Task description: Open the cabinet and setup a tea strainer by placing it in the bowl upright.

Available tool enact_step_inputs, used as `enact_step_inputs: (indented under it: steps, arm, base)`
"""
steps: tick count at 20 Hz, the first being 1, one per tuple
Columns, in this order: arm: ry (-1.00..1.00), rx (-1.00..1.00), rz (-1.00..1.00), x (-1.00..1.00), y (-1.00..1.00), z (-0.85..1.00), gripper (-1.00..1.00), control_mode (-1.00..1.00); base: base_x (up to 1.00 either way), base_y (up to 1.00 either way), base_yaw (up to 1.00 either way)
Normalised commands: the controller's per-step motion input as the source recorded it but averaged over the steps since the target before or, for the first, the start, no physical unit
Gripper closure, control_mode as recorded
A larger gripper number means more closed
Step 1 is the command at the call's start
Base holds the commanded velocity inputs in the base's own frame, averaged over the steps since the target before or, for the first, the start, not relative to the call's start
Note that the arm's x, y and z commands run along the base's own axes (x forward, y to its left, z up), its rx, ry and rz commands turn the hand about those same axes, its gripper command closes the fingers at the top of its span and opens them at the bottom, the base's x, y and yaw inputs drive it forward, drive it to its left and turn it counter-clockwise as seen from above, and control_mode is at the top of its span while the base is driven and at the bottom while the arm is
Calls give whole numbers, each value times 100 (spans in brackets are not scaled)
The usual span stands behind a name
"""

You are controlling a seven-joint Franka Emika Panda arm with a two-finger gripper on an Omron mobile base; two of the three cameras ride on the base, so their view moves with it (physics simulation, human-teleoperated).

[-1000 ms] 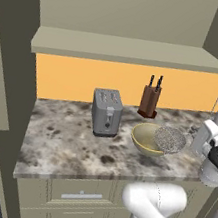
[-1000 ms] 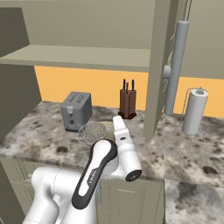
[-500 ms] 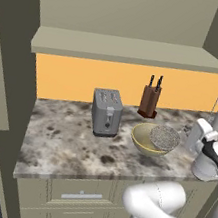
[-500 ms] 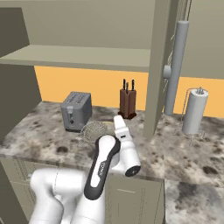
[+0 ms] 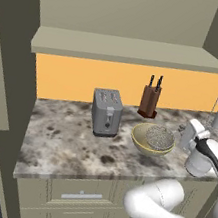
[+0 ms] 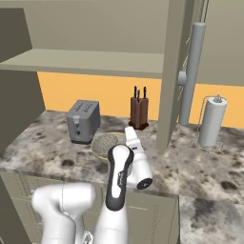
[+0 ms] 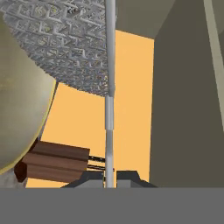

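Wire-mesh tea strainer has moved further over the bowl, still held above it; fingers remain pinched shut on its handle, so lowering it into the bowl comes next.

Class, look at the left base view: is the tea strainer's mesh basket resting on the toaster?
No, the tea strainer is held over the bowl, apart from the toaster.

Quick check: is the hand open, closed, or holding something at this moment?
Hand: closed on the tea strainer's thin handle, mesh basket over the bowl.
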Motion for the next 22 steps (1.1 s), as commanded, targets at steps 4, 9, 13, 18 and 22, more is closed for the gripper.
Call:
enact_step_inputs:
  steps: [4,9,13,18,22]
  arm:
    - [0,-4,0,31,0,-14,100,-100]
    - [0,-1,0,23,0,-21,100,-100]
    - [0,0,0,14,0,-33,100,-100]
    - [0,0,0,8,0,-29,100,-100]
    - [0,0,0,9,0,-19,100,-100]
  base:
    - [0,0,0]
    - [0,0,0]
    - [0,0,0]
    - [0,0,0]
    - [0,0,0]
